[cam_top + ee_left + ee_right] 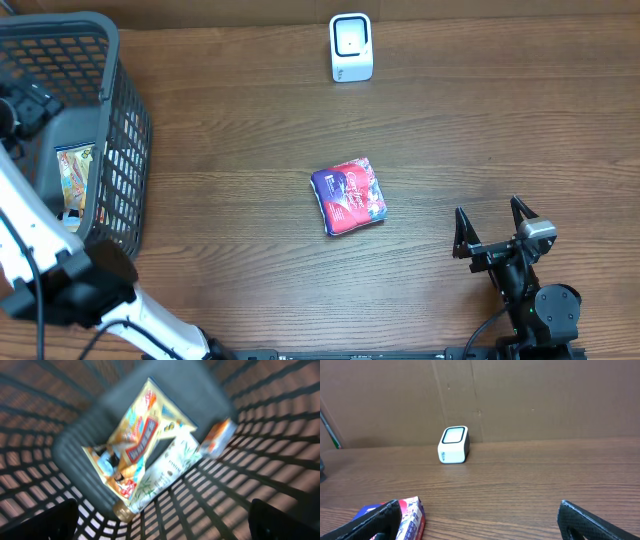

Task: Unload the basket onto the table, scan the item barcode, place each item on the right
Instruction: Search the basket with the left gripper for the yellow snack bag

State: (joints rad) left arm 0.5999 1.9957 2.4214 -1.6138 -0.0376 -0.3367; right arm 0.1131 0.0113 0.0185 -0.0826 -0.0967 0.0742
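Observation:
A purple and red packet (348, 196) lies flat on the wooden table near its middle; its edge also shows at the lower left of the right wrist view, packet (412, 515). The white scanner (351, 47) stands at the far edge, facing forward as scanner (454, 445). My right gripper (486, 206) is open low over the table, right of the packet, nothing between its fingers (375, 522). My left gripper (162, 515) hangs open over the basket (110, 60), above a yellow snack packet (135, 440), holding nothing.
The dark mesh basket (280, 435) at the table's left also holds a white and green packet (165, 470) and a small orange box (217, 437). A cardboard wall (545, 400) stands behind the scanner. My left arm (40, 240) reaches over the basket's front.

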